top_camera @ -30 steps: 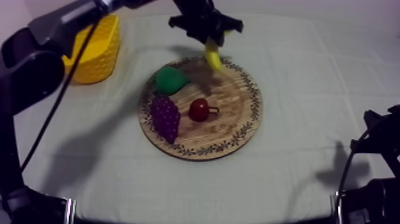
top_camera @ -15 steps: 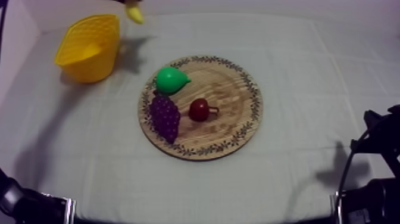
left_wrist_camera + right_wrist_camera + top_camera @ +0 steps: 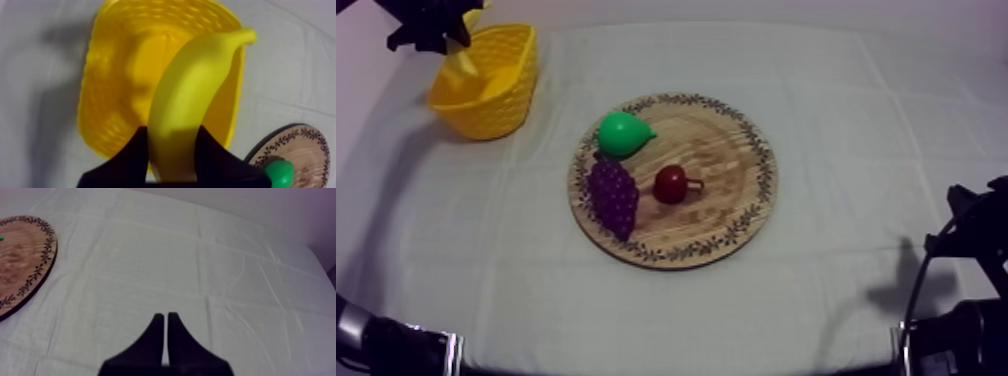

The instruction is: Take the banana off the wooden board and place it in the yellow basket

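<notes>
1. Worktop (image 3: 856, 110): a flat surface under a grey-white cloth, creased in a loose grid, with a pale wall behind it.
2. Yellow basket (image 3: 501, 100): stands at the far left of the worktop, well apart from the round wooden board (image 3: 736, 215). The left wrist view looks straight down into its perforated inside (image 3: 115, 75).
3. Left gripper (image 3: 429, 27): hangs over the basket's far left rim. Its jaws are clenched on the thick end of the banana (image 3: 463, 63).
4. Banana, left wrist view (image 3: 195, 90): held between the two black jaws of the left gripper (image 3: 171, 134). It points away from them over the basket's opening, and its stem tip reaches the far rim.
5. Board: lies at the middle of the worktop. On its left half are a green pear (image 3: 623, 134), a bunch of grapes (image 3: 613, 196) just below the pear, and a small red fruit (image 3: 670, 184) beside the grapes.
6. Right gripper (image 3: 165, 317): low over bare cloth, off to the side of the board's patterned rim (image 3: 42, 263). Its jaws lie together as a narrow wedge, grasping nothing.
</notes>
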